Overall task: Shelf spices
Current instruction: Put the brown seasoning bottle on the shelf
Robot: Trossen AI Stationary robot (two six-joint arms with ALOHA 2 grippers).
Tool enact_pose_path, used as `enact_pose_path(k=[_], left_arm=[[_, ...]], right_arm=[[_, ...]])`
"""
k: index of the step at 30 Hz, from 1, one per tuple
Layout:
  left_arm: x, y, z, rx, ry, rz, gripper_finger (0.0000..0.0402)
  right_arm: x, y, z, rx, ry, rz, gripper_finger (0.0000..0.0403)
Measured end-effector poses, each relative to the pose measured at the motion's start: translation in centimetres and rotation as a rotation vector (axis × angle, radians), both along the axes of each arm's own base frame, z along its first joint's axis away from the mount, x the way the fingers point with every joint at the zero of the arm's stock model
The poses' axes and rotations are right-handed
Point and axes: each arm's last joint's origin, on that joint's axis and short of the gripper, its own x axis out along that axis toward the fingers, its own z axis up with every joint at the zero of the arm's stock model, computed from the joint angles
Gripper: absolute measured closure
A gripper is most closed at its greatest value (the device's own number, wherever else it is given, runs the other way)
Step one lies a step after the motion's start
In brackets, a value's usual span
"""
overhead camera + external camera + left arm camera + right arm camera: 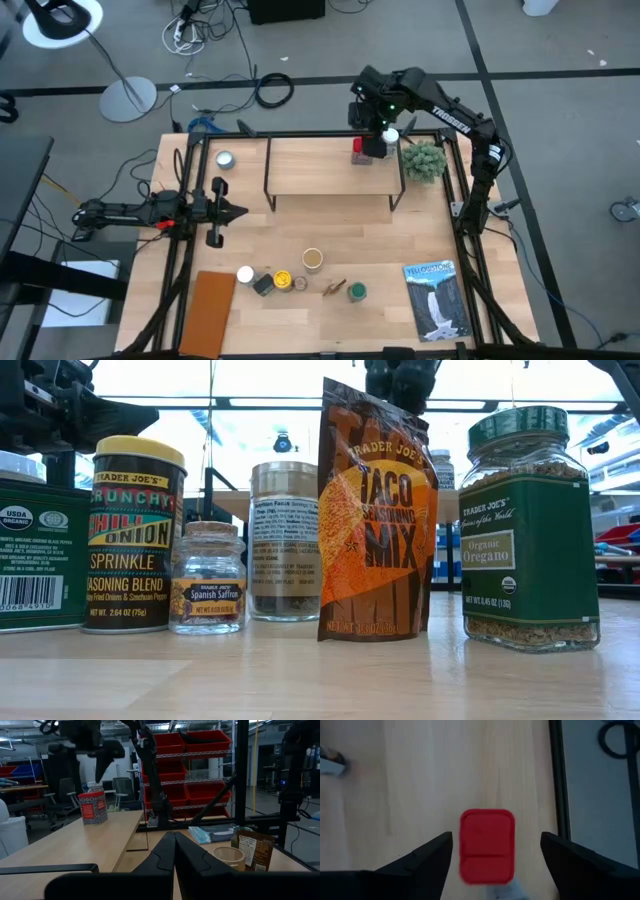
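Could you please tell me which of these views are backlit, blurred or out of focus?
Low view: bright windows behind leave the taco seasoning packet and the oregano jar backlit, the room beyond washed out. Right wrist view: the red lid and the open right gripper look soft. Left wrist view: the shut left gripper is dark, the red tin fairly sharp.

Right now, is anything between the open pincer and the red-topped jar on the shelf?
Nothing visible. The right pincer hangs open straight above the red-topped jar, one finger on each side, on the shelf.
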Motion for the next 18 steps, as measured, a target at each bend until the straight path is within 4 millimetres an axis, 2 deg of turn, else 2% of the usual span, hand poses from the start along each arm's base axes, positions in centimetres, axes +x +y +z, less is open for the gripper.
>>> enact_pose_path(k=[5, 9, 18], left_arm=[[0.0, 0.0, 0.0, 0.000, 0.000, 0.000, 0.0390], [0.0, 0.0, 0.0, 0.000, 0.000, 0.000, 0.0390], [0.0, 0.0, 0.0, 0.000, 0.000, 0.000, 0.0390]], right_arm=[[-0.7, 1.8, 1.8, 0.032, -0.007, -0.040, 0.0105], [-1.0, 4.3, 3.0, 0.062, -0.053, -0.085, 0.0119], [0.6, 13.5, 3.7, 0.094, -0.069, 0.148, 0.0169]])
